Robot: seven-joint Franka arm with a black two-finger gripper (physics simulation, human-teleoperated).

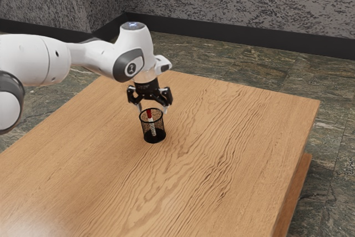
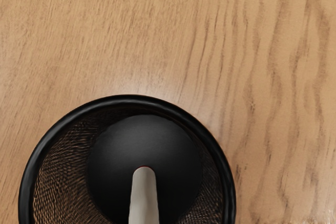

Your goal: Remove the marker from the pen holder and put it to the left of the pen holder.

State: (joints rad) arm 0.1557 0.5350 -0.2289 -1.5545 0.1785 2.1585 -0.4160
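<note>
- The gripper (image 1: pixel 153 111) is over the pen holder (image 1: pixel 156 137), its two fingers set wide with space between them
- The marker (image 1: pixel 153 129) is below the gripper, inside the holder, slightly tilted, its red part up by the rim and its pale part lower down
- From the wrist view, the marker's pale end is over the holder's dark floor, with the round rim curving around it
- The fingertips are close to opposite sides of the rim; whether either one touches it is hard to tell from this angle
- Under the gripper, the holder is upright on the table (image 1: pixel 238 154), well in from the edges
- A broad stretch of wood runs from beneath the gripper to the table edge on the exterior view's right
</note>
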